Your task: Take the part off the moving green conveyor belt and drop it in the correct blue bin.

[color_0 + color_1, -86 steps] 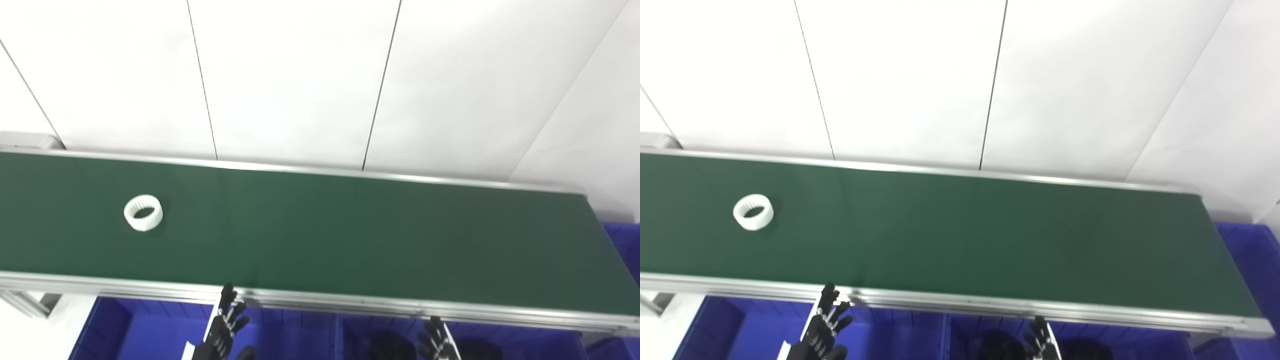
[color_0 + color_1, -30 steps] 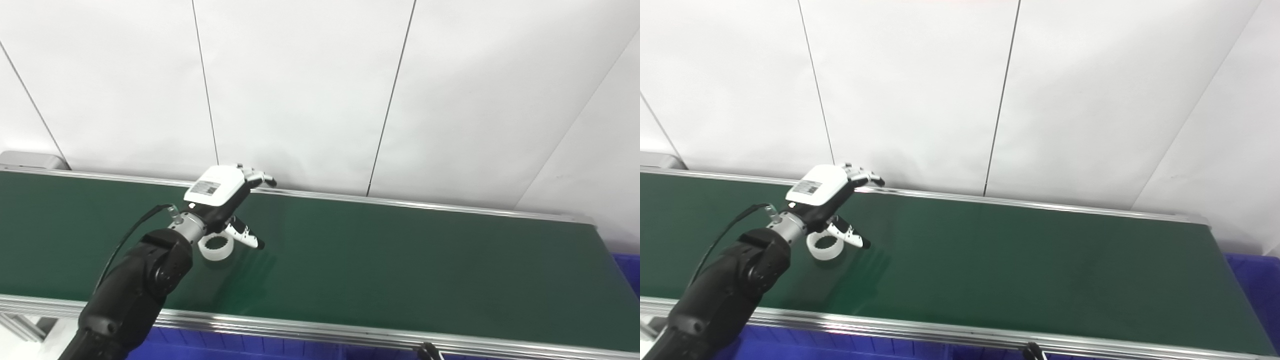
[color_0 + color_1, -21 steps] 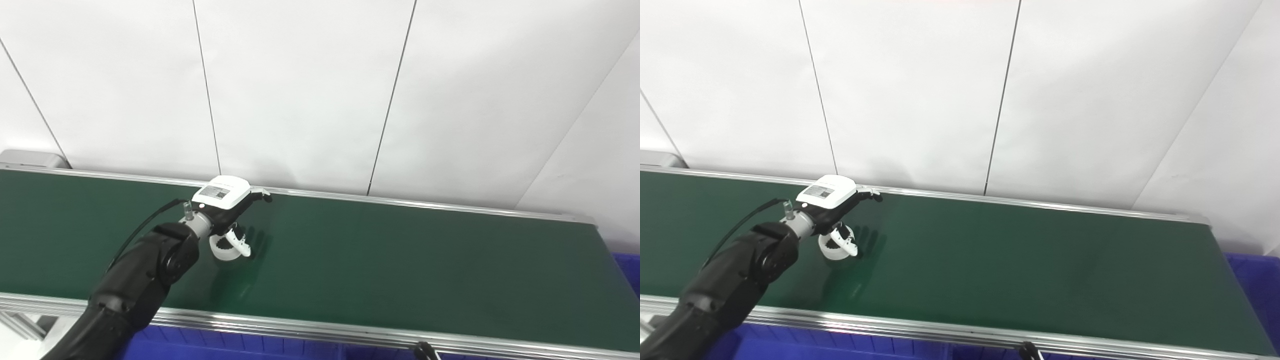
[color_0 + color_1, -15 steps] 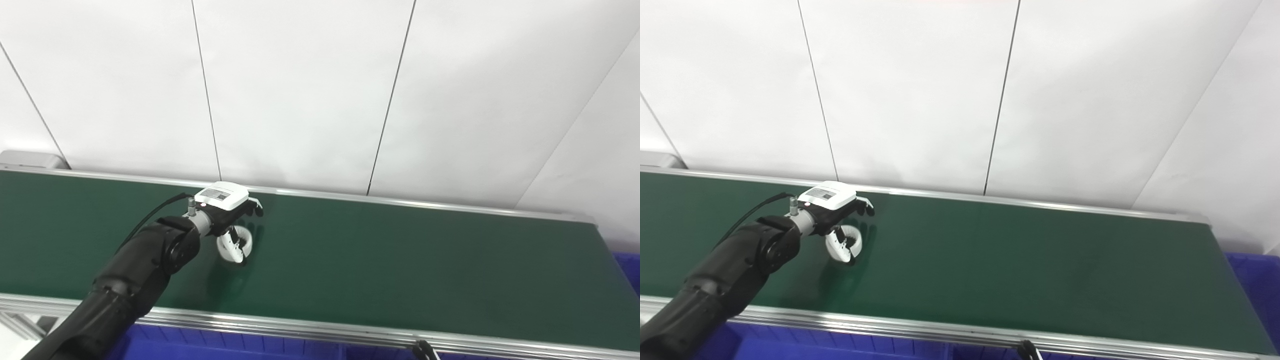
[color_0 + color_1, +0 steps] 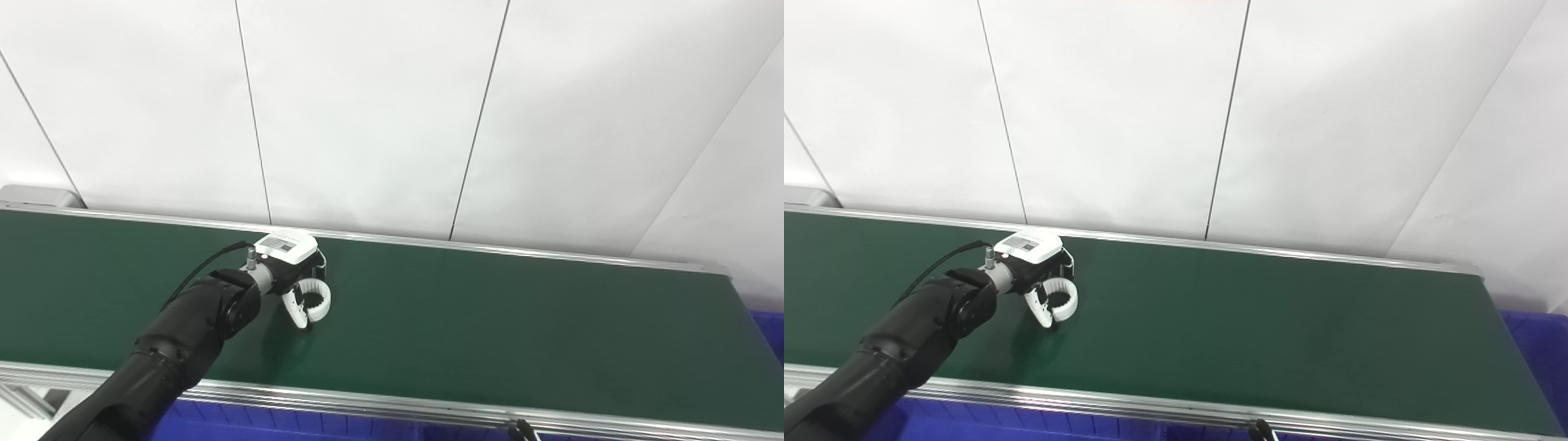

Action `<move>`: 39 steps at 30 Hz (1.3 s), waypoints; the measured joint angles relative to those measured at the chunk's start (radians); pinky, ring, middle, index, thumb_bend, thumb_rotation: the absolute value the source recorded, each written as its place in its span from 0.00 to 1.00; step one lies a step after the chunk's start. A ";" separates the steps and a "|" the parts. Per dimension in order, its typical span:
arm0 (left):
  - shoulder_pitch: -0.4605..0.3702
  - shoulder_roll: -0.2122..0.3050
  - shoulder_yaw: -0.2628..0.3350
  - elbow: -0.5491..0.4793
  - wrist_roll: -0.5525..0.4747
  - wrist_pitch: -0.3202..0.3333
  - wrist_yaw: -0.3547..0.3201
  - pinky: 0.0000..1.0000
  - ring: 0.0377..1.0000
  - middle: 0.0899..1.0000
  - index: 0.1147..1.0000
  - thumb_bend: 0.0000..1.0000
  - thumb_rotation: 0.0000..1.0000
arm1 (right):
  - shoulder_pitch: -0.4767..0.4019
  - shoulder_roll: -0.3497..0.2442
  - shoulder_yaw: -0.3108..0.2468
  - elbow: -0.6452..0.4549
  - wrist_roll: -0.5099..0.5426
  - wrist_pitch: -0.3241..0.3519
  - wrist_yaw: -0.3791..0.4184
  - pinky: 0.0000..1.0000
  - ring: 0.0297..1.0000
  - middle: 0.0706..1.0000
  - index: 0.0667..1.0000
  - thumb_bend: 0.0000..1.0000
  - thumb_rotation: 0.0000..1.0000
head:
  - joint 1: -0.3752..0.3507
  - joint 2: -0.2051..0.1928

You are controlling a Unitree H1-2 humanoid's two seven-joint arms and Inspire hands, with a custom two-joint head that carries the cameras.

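A white toothed ring (image 5: 326,302) lies on the green conveyor belt (image 5: 490,318), left of its middle. My left hand (image 5: 288,263), with a white back plate, reaches over the belt and its fingers are curled around the ring, with the thumb (image 5: 296,313) on the near side. The ring looks tilted at belt level; it also shows in the right eye view (image 5: 1074,301). Of my right hand only dark fingertips (image 5: 522,429) show at the bottom edge, below the belt's near rail; I cannot tell whether it is open or shut.
Blue bins (image 5: 294,425) run along below the belt's near metal rail (image 5: 398,407). Another blue bin (image 5: 768,327) sits past the belt's right end. A white panelled wall stands right behind the far rail (image 5: 490,248).
The ring rode rightward along the belt. My left hand came up from the bins, reached over it, dropped down and closed its fingers around it. The camera tilted up slightly.
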 measured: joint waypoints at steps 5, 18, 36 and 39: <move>0.074 -0.008 0.033 -0.018 -0.087 -0.075 0.104 0.63 0.53 0.46 0.40 0.52 0.00 | 0.005 0.001 0.009 -0.020 -0.007 0.000 -0.009 0.83 0.87 0.90 0.92 0.79 0.93 | -0.006 0.014; 0.274 0.086 0.023 -0.505 -0.103 -0.068 -0.018 0.54 0.47 0.44 0.42 0.52 0.00 | 0.037 0.000 0.027 -0.070 -0.004 0.000 -0.023 0.84 0.88 0.90 0.93 0.78 0.92 | 0.024 0.121; 0.674 0.323 0.123 -1.177 0.031 0.102 -0.389 0.54 0.42 0.42 0.43 0.52 0.00 | 0.046 -0.066 0.029 -0.271 0.013 0.068 -0.022 0.85 0.91 0.93 0.94 0.77 0.96 | 0.049 0.345; 0.719 0.338 0.117 -1.170 0.074 0.091 -0.396 0.53 0.43 0.43 0.43 0.52 0.00 | 0.041 -0.071 0.029 -0.286 0.011 0.094 -0.022 0.85 0.91 0.93 0.94 0.75 0.95 | 0.045 0.354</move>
